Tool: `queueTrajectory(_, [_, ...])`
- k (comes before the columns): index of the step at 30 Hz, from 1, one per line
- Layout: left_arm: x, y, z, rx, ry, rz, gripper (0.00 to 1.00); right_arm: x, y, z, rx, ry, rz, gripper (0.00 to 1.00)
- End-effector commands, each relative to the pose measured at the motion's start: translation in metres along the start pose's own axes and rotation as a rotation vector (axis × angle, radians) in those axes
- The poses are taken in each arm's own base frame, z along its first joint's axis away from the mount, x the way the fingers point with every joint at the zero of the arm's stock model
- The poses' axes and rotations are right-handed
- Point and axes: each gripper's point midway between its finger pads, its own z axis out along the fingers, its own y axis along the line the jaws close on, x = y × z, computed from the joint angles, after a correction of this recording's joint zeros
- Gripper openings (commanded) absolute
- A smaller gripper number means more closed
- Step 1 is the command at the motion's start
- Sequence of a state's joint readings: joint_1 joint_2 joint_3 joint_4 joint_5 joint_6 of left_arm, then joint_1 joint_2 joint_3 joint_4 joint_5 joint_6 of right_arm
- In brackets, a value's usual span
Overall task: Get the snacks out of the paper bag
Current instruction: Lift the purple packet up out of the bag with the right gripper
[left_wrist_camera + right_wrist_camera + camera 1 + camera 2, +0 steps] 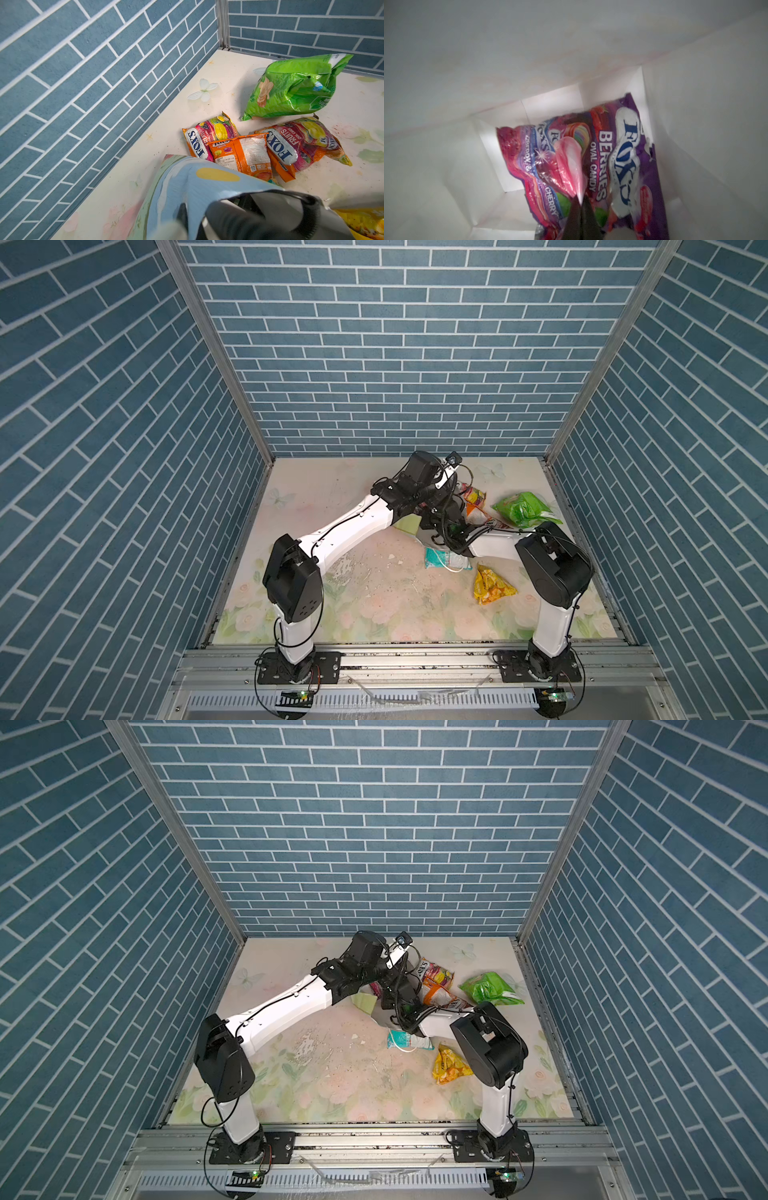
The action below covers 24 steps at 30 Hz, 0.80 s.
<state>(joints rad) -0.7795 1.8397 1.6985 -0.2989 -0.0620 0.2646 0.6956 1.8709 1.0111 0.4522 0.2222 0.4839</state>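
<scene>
The paper bag (182, 187) is held tilted at the back right of the table, mostly under both arms; its pale green side (405, 524) shows in both top views. My left gripper (204, 216) is shut on the bag's rim. My right gripper (580, 202) is inside the bag's white interior (467, 83), shut on a pink fold of a pink FOX'S packet (566, 164) beside a purple FOX'S packet (629, 145). Outside lie a green packet (523, 508), FOX'S packets (209, 135) (299, 141), an orange one (243, 153), a teal-and-white one (446, 561) and a yellow-orange one (490, 585).
Blue brick walls (395, 364) close in the floral table (353, 593) at the back and on both sides; the packets lie spread over its right half. A metal rail (415, 659) with both arm bases runs along the front edge. A white cord (455, 570) crosses the teal packet.
</scene>
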Motion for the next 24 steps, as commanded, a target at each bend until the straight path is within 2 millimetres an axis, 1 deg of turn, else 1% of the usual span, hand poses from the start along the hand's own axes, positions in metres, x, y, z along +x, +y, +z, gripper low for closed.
queueTrajectory(1, [0.012,0.0,0.01,-0.016,0.056,-0.007,0.0,-0.039,0.008,-0.017,-0.023,-0.111,0.025,0.0])
queueTrajectory(8, [0.014,0.004,0.012,-0.043,0.068,-0.008,0.0,-0.048,0.007,-0.028,-0.014,-0.137,0.0,0.0])
queueTrajectory(11, [0.017,0.009,0.014,-0.072,0.083,-0.01,0.0,-0.055,0.008,-0.035,-0.017,-0.154,-0.008,0.0])
queueTrajectory(18, [0.017,0.014,0.016,-0.092,0.094,-0.016,0.0,-0.069,0.009,-0.053,-0.001,-0.198,-0.044,0.0])
queueTrajectory(24, [0.018,0.02,0.018,-0.109,0.107,-0.022,0.0,-0.074,0.008,-0.063,0.002,-0.217,-0.053,0.0])
